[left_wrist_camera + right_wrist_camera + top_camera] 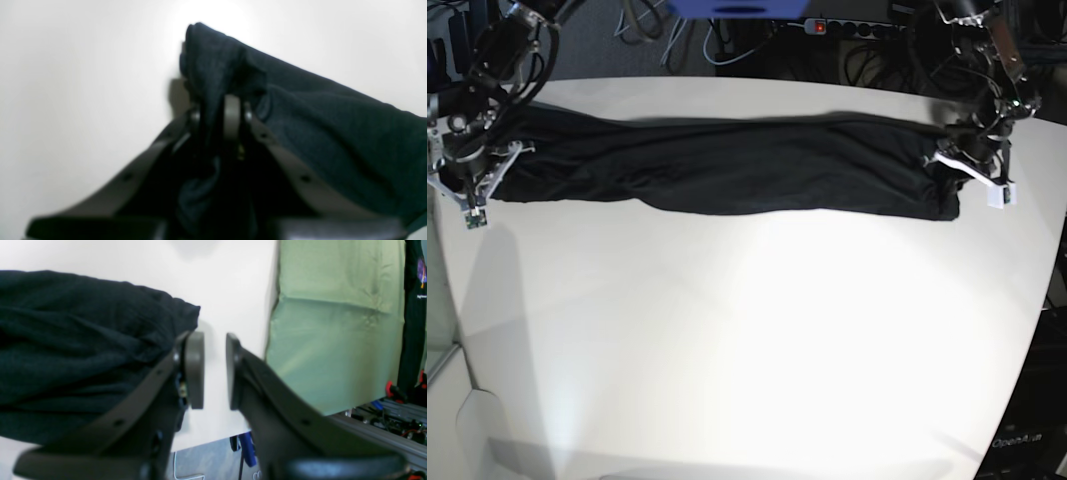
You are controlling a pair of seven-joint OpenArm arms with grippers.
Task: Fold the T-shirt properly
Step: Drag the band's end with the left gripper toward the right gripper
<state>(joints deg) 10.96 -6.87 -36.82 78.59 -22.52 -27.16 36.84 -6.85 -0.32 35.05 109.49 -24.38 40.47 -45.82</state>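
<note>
T-shirt [727, 165]: stretched as a long dark band across the far part of the white table [747, 330]. Left gripper [218, 113] clamped on a bunched end of the cloth; right gripper [215, 370] beside the other end, pads apart, nothing between. Risks: thin fabric slipping out of the pinch, or lifting at one end only and dragging the band into wrinkles.

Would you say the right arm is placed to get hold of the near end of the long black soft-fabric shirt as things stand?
Probably yes: the right gripper stands open just beside the black soft-fabric shirt end, empty, over the bare white table, with nothing between them.
</note>
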